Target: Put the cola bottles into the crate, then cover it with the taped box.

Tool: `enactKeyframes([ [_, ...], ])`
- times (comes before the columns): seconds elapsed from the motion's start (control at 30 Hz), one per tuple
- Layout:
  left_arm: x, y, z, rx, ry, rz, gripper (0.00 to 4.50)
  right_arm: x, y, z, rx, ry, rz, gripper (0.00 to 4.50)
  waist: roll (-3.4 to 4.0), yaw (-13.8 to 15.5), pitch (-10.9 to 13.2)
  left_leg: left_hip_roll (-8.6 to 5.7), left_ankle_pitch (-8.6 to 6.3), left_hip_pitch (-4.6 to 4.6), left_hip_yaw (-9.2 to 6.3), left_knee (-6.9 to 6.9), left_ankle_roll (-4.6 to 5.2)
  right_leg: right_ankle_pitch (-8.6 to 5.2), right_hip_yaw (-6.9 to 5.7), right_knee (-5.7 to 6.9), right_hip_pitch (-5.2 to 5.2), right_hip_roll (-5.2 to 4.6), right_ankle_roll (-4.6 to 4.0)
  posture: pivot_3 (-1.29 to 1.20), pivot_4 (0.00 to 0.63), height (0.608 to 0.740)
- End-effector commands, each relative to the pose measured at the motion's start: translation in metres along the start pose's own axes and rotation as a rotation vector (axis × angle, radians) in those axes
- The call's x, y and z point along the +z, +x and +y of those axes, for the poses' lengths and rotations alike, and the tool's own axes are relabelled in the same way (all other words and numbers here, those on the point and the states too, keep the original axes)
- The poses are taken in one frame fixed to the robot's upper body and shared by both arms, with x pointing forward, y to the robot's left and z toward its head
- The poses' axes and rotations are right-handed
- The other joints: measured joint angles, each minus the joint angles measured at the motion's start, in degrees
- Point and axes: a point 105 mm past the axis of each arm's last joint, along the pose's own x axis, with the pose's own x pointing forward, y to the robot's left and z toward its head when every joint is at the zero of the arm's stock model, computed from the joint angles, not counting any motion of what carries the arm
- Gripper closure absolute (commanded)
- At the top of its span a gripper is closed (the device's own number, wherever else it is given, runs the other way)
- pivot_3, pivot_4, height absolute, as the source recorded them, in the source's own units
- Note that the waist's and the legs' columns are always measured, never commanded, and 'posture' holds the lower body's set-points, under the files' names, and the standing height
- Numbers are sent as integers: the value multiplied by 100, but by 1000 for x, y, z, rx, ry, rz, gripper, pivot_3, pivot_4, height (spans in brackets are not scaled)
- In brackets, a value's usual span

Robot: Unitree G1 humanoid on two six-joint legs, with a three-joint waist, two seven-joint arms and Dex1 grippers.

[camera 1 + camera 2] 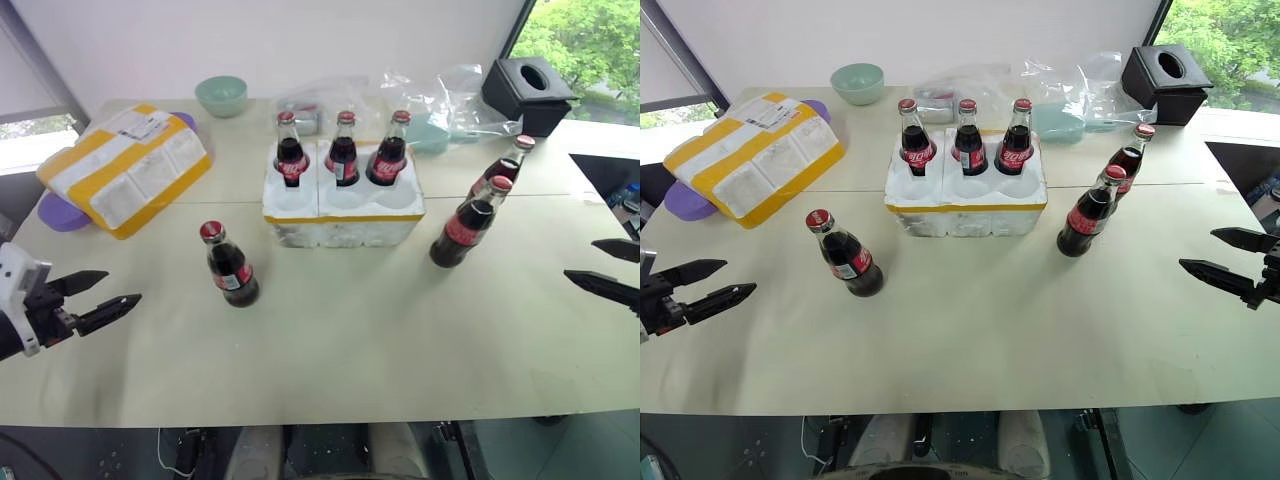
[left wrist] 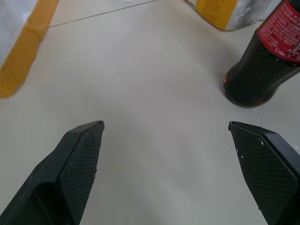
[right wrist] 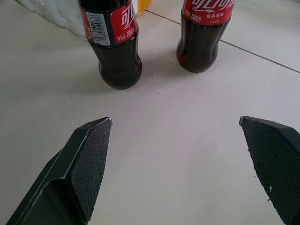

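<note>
Both pincers spread wide at table point(image 1: 330, 360) edges — bare tabletop between.

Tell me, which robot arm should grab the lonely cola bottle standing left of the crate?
Probably the left gripper: open, with the lone bottle on its side of the crate.

- The white styrofoam crate with six round wells point(image 1: 343, 215) sits mid-table point(image 1: 330, 350); three small glass cola bottles with red caps point(image 1: 343, 150) stand in its far row, the near wells unfilled.
- One more bottle point(image 1: 230, 266) stands on the table left of the crate, nearer the front edge.
- Two bottles point(image 1: 468, 224) stand close together right of the crate.
- The white styrofoam box banded in yellow tape point(image 1: 128, 167) lies far left, atop a purple flat thing point(image 1: 62, 214).
- A pale green bowl point(image 1: 221, 95) sits behind it; clear plastic wrap point(image 1: 440, 100) and a black square box point(image 1: 527, 92) lie behind the crate, to the right.
</note>
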Motion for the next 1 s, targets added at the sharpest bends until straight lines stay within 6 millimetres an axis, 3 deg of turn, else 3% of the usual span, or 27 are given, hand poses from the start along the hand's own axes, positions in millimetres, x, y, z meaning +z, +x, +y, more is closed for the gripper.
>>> enactKeyframes([
  [0.03,18,-4,1,14,42,-67,56,12,-6,-4,-23,-35,-40,0,0,-1,0,0,0,0,0,0,0,0,0,0,0,0,0,0,150,739],
  [0.43,33,0,5,-13,49,-80,56,15,-6,-1,-8,-9,-49,0,0,-2,0,0,0,0,0,1,1,1,0,2,0,4,-1,0,150,739],
  [0.57,51,3,-11,-127,53,-122,56,36,-9,2,33,-12,-86,0,0,-2,0,0,0,1,1,3,1,1,1,3,1,4,-1,0,150,739],
  [0.73,59,4,-27,-242,63,-110,56,66,-12,16,121,-35,-130,0,3,-16,2,4,0,1,2,-1,1,2,2,4,-3,9,-1,0,150,739],
  [0.87,62,8,-46,-356,91,-75,56,92,-11,45,259,-74,-146,0,3,-4,1,12,0,1,1,1,1,2,1,6,-2,17,-3,0,150,739],
  [1.0,54,20,-64,-467,144,-6,56,112,-12,92,449,-98,-148,0,6,15,2,13,0,0,2,0,0,3,2,5,-4,16,-4,0,150,739],
])
